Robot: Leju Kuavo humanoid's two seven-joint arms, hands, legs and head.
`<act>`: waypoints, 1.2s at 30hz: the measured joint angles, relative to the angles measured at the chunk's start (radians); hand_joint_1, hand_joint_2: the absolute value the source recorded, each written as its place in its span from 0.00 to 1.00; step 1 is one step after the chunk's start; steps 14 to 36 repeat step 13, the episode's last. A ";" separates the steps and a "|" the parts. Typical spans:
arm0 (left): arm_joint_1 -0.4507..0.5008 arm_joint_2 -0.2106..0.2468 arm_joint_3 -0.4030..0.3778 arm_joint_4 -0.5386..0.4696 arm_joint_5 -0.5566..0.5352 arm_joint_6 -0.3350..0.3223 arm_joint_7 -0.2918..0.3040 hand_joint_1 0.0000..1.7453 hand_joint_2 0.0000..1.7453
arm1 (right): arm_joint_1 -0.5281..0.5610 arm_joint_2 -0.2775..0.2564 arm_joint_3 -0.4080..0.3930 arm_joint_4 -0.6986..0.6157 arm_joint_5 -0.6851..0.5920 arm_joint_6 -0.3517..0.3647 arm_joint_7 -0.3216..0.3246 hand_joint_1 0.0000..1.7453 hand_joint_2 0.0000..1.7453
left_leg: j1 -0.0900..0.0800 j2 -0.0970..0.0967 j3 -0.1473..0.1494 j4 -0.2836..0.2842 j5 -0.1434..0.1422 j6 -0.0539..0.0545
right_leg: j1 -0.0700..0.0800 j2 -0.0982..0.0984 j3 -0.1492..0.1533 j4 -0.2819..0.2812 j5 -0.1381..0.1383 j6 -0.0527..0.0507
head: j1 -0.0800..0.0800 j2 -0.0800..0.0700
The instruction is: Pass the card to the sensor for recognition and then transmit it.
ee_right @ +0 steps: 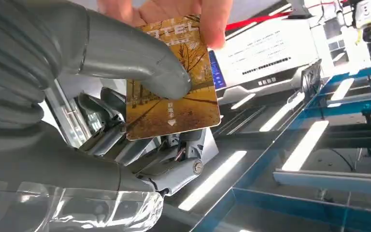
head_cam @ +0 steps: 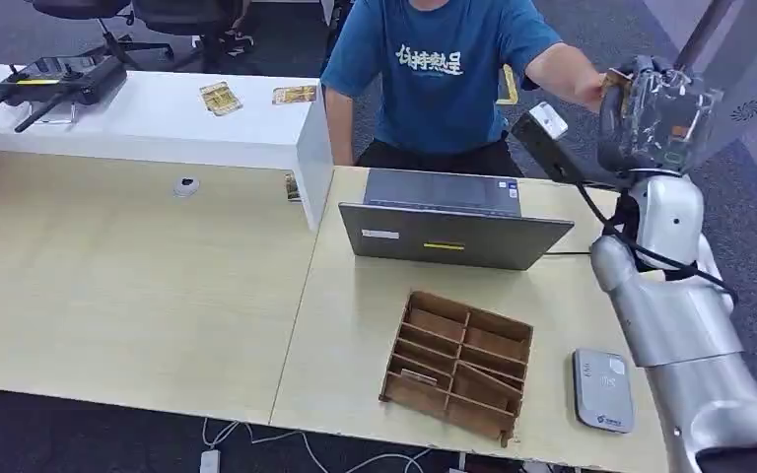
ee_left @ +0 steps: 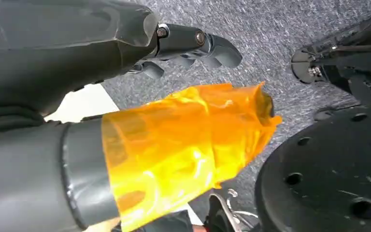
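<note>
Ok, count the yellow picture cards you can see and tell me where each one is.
4: two yellow picture cards lie flat on the white raised counter, one beside the other; a third leans against that counter's end; the fourth is in the right robot hand, a person's fingers also gripping it. Others may be hidden.

We see a glossy, smooth card (ee_right: pixel 174 92) with a golden tree print, pinched under the matt grey plastic thumb of the right hand (ee_right: pixel 140 121), whose fingers show bare metal and screws. Crinkled clear film wraps that hand at 1 o'clock in the head view. The surface (head_cam: pixel 158 286) looks like pale matt wood laminate; the divided tray (head_cam: pixel 458 363) at 5 o'clock is raw brown wood. The laptop (head_cam: pixel 448 222) is brushed grey metal, the sensor (head_cam: pixel 603 390) smooth grey plastic. Shiny orange film covers the left hand (ee_left: pixel 174 140)
</note>
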 joint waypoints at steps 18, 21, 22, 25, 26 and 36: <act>0.000 0.006 0.000 0.000 -0.001 0.000 0.000 0.00 0.00 | -0.008 0.002 0.009 0.053 0.000 -0.003 0.000 1.00 1.00 | 0.000 0.000 0.000 0.000 0.000 0.000 | 0.000 0.000 -0.001 0.000 0.000 0.000 | 0.000 0.000; 0.000 0.006 0.000 0.000 -0.001 0.000 0.000 0.00 0.00 | -0.008 0.002 0.009 0.053 0.000 -0.003 0.000 1.00 1.00 | 0.000 0.000 0.000 0.000 0.000 0.000 | 0.000 0.000 -0.001 0.000 0.000 0.000 | 0.000 0.000; 0.000 0.006 0.000 0.000 -0.001 0.000 0.000 0.00 0.00 | -0.008 0.002 0.009 0.053 0.000 -0.003 0.000 1.00 1.00 | 0.000 0.000 0.000 0.000 0.000 0.000 | 0.000 0.000 -0.001 0.000 0.000 0.000 | 0.000 0.000; 0.000 0.006 0.000 0.000 -0.001 0.000 0.000 0.00 0.00 | -0.008 0.002 0.009 0.053 0.000 -0.003 0.000 1.00 1.00 | 0.000 0.000 0.000 0.000 0.000 0.000 | 0.000 0.000 -0.001 0.000 0.000 0.000 | 0.000 0.000; 0.000 0.006 0.000 0.000 -0.001 0.000 0.000 0.00 0.00 | -0.008 0.002 0.009 0.053 0.000 -0.003 0.000 1.00 1.00 | 0.000 0.000 0.000 0.000 0.000 0.000 | 0.000 0.000 -0.001 0.000 0.000 0.000 | 0.000 0.000; 0.000 0.006 0.000 0.000 -0.001 0.000 0.000 0.00 0.00 | -0.008 0.002 0.009 0.053 0.000 -0.003 0.000 1.00 1.00 | 0.000 0.000 0.000 0.000 0.000 0.000 | 0.000 0.000 -0.001 0.000 0.000 0.000 | 0.000 0.000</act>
